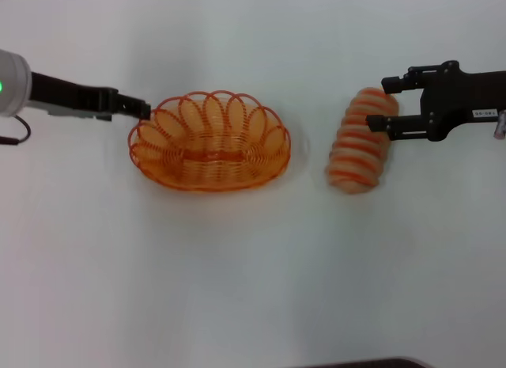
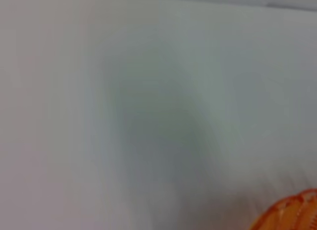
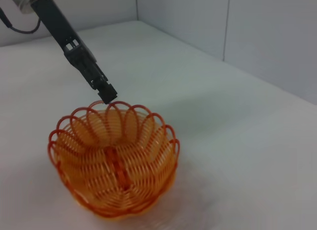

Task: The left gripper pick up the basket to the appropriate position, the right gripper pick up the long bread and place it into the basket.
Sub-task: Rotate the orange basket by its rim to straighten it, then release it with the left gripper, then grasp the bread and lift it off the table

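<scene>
The orange wire basket [image 1: 209, 150] stands empty on the white table, left of centre; it also shows in the right wrist view [image 3: 114, 161] and as a rim edge in the left wrist view [image 2: 292, 212]. My left gripper [image 1: 143, 111] has its tip at the basket's left rim, and in the right wrist view [image 3: 106, 94] it sits just above that rim. The long bread [image 1: 356, 150] lies to the right of the basket. My right gripper [image 1: 386, 104] is open, with its fingertips above the bread's far end.
The white table [image 1: 253, 289] spreads wide in front of the basket and bread. A grey wall [image 3: 257, 37] runs behind the table in the right wrist view. A dark edge [image 1: 364, 363] shows at the table's near side.
</scene>
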You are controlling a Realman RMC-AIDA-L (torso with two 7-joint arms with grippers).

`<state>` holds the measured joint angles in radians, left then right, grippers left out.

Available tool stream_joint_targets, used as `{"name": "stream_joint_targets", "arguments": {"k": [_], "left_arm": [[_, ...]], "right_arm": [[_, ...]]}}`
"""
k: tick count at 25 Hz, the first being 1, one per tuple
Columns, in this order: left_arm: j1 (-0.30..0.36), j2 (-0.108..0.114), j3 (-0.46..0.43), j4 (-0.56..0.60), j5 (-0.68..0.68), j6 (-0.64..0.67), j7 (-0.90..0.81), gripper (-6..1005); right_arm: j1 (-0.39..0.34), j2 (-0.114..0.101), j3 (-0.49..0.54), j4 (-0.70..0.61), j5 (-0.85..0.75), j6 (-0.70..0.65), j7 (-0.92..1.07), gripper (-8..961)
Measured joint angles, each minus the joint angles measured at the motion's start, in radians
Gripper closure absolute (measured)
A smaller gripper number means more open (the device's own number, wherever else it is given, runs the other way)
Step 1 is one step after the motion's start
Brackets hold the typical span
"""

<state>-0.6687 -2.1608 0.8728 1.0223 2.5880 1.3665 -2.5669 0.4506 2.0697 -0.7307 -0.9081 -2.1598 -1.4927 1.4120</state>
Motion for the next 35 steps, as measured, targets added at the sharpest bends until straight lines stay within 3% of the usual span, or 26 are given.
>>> {"name": "stream_joint_targets", "arguments": {"k": [3,11,14,18,22,25,27,30,32,35], "left_arm": [[0.018,0.0,-0.004,0.032,-0.047,-0.023,0.039,270],[0.111,-0.004,-0.018,0.057,-0.397,-0.105,0.323,276],[0.137,-0.004,-0.019,0.047,-0.486,-0.115,0.424,277],[0.171,-0.003,-0.021,0.036,-0.583,-0.126,0.524,277],[0.187,0.0,-0.028,0.025,-0.622,-0.127,0.578,278],[0.196,0.0,-0.03,0.028,-0.628,-0.112,0.619,268],[0.205,-0.003,-0.03,0.035,-0.646,-0.103,0.662,247],[0.229,-0.005,-0.03,0.035,-0.729,-0.099,0.743,217],[0.246,-0.005,-0.031,0.029,-0.788,-0.098,0.807,77],[0.27,-0.007,-0.031,0.022,-0.849,-0.098,0.882,76]], "right_arm": [[0.006,0.001,0.029,0.0,0.0,-0.004,0.013,231],[0.045,-0.01,0.066,0.0,0.001,-0.018,0.16,229],[0.06,-0.026,0.066,0.0,-0.003,-0.049,0.232,227],[0.077,-0.065,0.063,0.0,-0.004,-0.107,0.33,225],[0.097,-0.108,0.053,0.0,-0.06,-0.158,0.381,201],[0.124,-0.124,0.053,-0.008,-0.139,-0.181,0.413,184],[0.152,-0.127,0.056,-0.015,-0.205,-0.187,0.437,172],[0.205,-0.128,0.056,-0.018,-0.301,-0.195,0.461,73],[0.239,-0.126,0.053,-0.02,-0.357,-0.202,0.473,7],[0.294,-0.118,0.048,-0.025,-0.443,-0.21,0.494,2]]}}
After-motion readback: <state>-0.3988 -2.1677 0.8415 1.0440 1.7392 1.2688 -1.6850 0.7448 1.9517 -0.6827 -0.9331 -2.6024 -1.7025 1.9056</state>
